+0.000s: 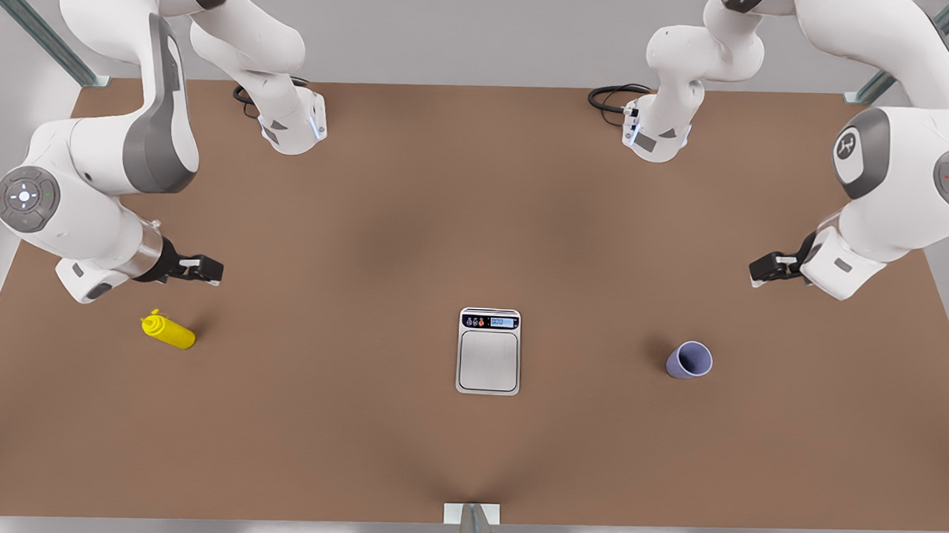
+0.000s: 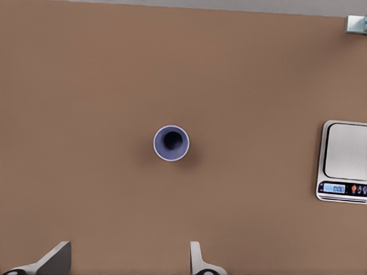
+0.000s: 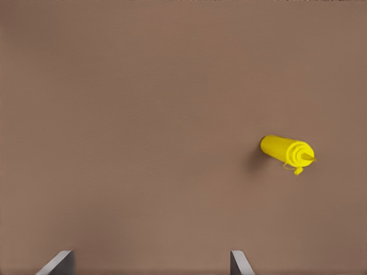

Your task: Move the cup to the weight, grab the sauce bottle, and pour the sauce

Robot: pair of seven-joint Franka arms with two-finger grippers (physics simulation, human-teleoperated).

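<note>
In the front view a bare brown tabletop (image 1: 366,215) fills the scene, edged by pale grey walls and metal frame struts at the corners, with a small white bracket at its near edge. The left hand (image 1: 761,270) hangs above the tabletop at the front view's right, holding nothing, and the lavender-blue cup (image 1: 688,360) stands upright below and slightly inward of it, well apart. The right hand (image 1: 206,270) hovers at the front view's left, also holding nothing, with the yellow sauce bottle (image 1: 169,331) standing upright just below it. The silver kitchen scale (image 1: 489,351) lies flat between the two, far from both hands. In the left wrist view the fingers (image 2: 198,260) are spread wide and hold nothing; the cup (image 2: 171,142) sits ahead of them, the scale (image 2: 344,161) off to one side. In the right wrist view the fingers (image 3: 239,263) are likewise spread wide over bare tabletop, the sauce bottle (image 3: 285,152) standing ahead and beyond one fingertip.
</note>
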